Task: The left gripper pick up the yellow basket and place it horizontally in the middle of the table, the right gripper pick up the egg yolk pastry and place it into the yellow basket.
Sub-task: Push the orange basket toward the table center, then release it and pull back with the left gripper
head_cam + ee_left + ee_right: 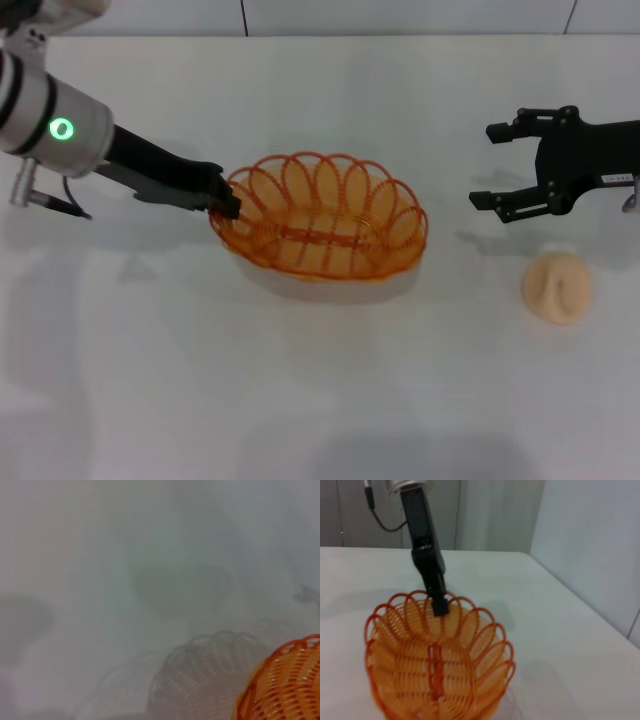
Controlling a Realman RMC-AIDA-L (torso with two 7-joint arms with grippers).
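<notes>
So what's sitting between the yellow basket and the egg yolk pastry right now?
Nothing: in the head view only bare white table separates the yellow basket from the egg yolk pastry. The right hand, open, hovers just beyond that stretch.

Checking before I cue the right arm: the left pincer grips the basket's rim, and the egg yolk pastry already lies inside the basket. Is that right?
Not quite. The left pincer does grip the yellow basket by its rim, but the egg yolk pastry lies on the table outside it, near the open right pincer. The head view shows this.
</notes>
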